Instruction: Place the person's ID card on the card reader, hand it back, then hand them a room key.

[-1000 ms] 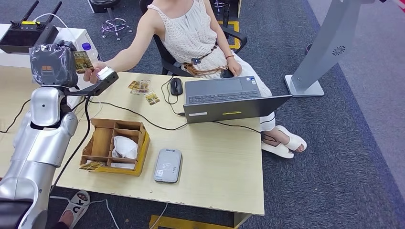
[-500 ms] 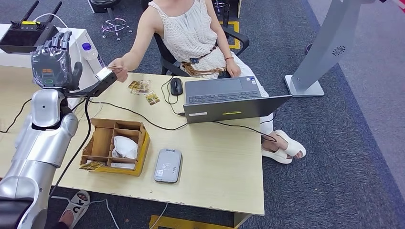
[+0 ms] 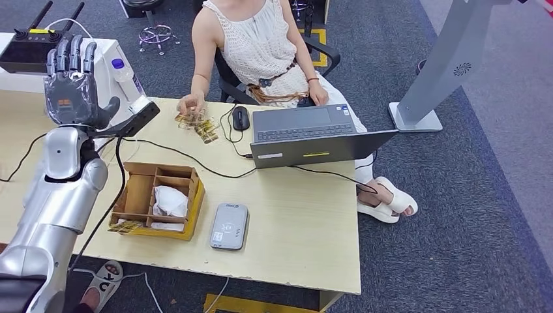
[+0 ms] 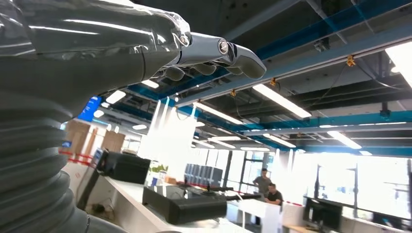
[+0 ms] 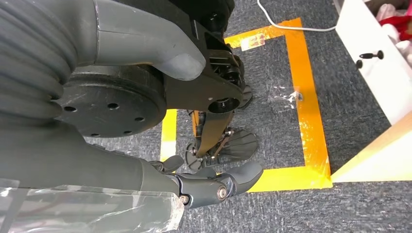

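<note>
The robot's left hand (image 3: 73, 88) is raised, palm open, fingers spread, holding nothing. The person's hand (image 3: 190, 104) rests on a few cards (image 3: 199, 124) on the bench (image 3: 300, 222), beyond and right of that hand. Their long axes cannot be told. The right hand (image 5: 214, 184) hangs empty, fingers loosely curled.

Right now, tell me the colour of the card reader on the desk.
Grey, the card reader near the table's front edge; clearest in the head view.
</note>
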Robot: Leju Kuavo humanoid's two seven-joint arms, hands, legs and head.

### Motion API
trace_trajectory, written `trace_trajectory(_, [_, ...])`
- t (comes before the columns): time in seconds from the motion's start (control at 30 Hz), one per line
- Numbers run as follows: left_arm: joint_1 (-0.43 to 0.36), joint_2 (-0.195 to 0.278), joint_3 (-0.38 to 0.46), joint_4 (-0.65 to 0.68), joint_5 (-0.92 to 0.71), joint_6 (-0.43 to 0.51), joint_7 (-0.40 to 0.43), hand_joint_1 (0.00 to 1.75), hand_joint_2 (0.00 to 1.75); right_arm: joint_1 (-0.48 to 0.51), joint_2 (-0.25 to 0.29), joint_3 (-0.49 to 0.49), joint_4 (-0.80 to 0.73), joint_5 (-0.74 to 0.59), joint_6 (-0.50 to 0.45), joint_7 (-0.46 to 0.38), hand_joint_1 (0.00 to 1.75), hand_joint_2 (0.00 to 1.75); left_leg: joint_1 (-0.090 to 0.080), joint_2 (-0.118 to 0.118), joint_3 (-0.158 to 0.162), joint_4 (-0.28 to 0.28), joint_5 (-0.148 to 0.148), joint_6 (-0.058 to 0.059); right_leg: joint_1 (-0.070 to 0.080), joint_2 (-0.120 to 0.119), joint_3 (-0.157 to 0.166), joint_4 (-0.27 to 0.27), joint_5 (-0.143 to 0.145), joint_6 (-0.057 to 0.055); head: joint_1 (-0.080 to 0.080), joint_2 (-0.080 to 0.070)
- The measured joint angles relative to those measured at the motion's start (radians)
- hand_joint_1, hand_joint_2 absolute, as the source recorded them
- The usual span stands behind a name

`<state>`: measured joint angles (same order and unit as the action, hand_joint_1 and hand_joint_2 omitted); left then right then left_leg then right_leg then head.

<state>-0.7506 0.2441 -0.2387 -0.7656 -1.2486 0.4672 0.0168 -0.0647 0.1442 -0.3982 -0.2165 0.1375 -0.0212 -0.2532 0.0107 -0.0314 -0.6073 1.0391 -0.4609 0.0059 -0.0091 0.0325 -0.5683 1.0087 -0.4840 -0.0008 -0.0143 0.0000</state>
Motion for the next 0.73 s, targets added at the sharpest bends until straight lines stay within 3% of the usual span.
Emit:
trace_trajectory(0.13, [0.192,0.047,0.015,-0.203,0.219,0.002,-0.122,0.00,1.75,0.009,0.000,-0.022,0.000,-0.021,0.000,-0.028,0.00,1.75,-0.001,0.006,0.001,-0.001,-0.003,-0.001,0.000,0.007,0.000,0.000,-0.001,0.000,0.000,0.000])
trace_trajectory(0.27, [0.534,0.106,0.132,-0.518,0.629,-0.085,-0.333,0.00,1.75,0.028,-0.002,-0.054,0.000,-0.045,0.000,-0.060,0.00,1.75,-0.001,0.017,0.005,-0.002,-0.010,-0.003,-0.001,0.018,0.000,0.000,-0.005,-0.003,-0.001,0.000])
trace_trajectory(0.33, [0.700,0.111,0.244,-0.662,0.826,-0.200,-0.450,0.00,1.75,0.038,-0.004,-0.073,0.000,-0.052,0.000,-0.073,0.00,1.75,0.000,0.019,0.006,-0.002,-0.012,-0.002,0.000,0.020,-0.001,0.000,-0.007,-0.003,-0.002,0.000])
trace_trajectory(0.43, [0.867,0.066,0.474,-0.819,1.008,-0.488,-0.578,0.00,1.75,0.045,-0.008,-0.100,0.000,-0.057,0.002,-0.089,0.00,1.75,0.000,0.017,0.005,-0.002,-0.014,-0.001,0.000,0.017,0.000,0.000,-0.009,-0.003,-0.001,0.000])
trace_trajectory(0.5, [0.911,0.008,0.652,-0.885,1.056,-0.695,-0.622,0.00,1.75,0.046,-0.009,-0.117,0.000,-0.057,0.002,-0.098,0.00,1.75,0.000,0.015,0.004,-0.002,-0.014,-0.001,0.000,0.015,0.000,0.000,-0.010,-0.003,0.000,0.000])
trace_trajectory(0.6, [0.917,-0.087,0.912,-0.933,1.102,-0.954,-0.637,0.00,1.75,0.047,-0.009,-0.140,-0.002,-0.048,0.005,-0.109,0.00,1.75,0.000,0.014,0.004,-0.002,-0.014,-0.001,0.000,0.014,0.001,0.000,-0.010,-0.003,0.000,0.000])
trace_trajectory(0.7, [0.887,-0.174,1.135,-0.936,1.168,-1.128,-0.621,0.00,1.75,0.047,-0.010,-0.159,-0.005,-0.035,0.006,-0.118,0.00,1.75,0.000,0.013,0.005,-0.002,-0.014,-0.001,0.000,0.012,0.001,0.000,-0.010,-0.003,0.000,0.000])
trace_trajectory(0.73, [0.881,-0.187,1.167,-0.935,1.180,-1.149,-0.617,0.00,1.75,0.047,-0.010,-0.162,-0.005,-0.033,0.006,-0.120,0.00,1.75,0.000,0.013,0.005,-0.002,-0.014,-0.001,0.000,0.012,0.002,0.000,-0.010,-0.003,0.000,0.000])
